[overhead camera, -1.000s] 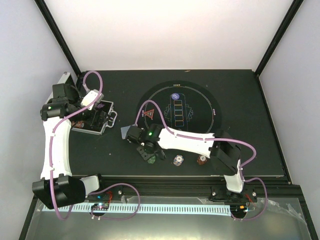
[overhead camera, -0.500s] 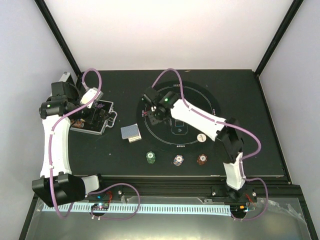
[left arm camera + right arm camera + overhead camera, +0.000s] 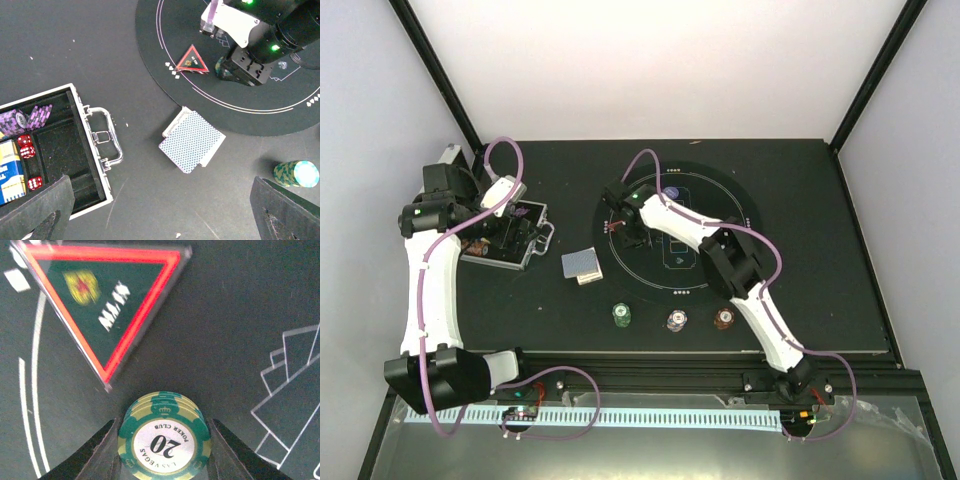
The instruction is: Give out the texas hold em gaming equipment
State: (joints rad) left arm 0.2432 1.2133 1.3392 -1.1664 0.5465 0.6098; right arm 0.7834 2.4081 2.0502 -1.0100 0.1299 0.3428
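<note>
My right gripper [image 3: 625,228] is low over the round mat, shut on a small stack of green striped chips [image 3: 163,445] marked 20. The red triangle marker [image 3: 105,300] lies just beyond it, also seen in the left wrist view [image 3: 192,60]. My left gripper [image 3: 160,215] hangs open and empty over the table beside the silver case [image 3: 510,240]. The grey-blue-backed cards [image 3: 582,264] lie left of the mat. Green [image 3: 622,315], purple [image 3: 677,320] and red-brown [image 3: 724,318] chip stacks stand in a row at the front. Purple chips [image 3: 30,117] sit in the case.
The open case [image 3: 92,150] also holds red dice [image 3: 25,145] and a blue box [image 3: 10,170]. The round black mat [image 3: 720,200] with white lines fills the table's middle. The right arm stretches across the mat. A purple cable loops over each arm.
My right gripper has moved from the green stack at the front up onto the mat beside the red triangle, carrying green chips. The left arm has barely moved.
</note>
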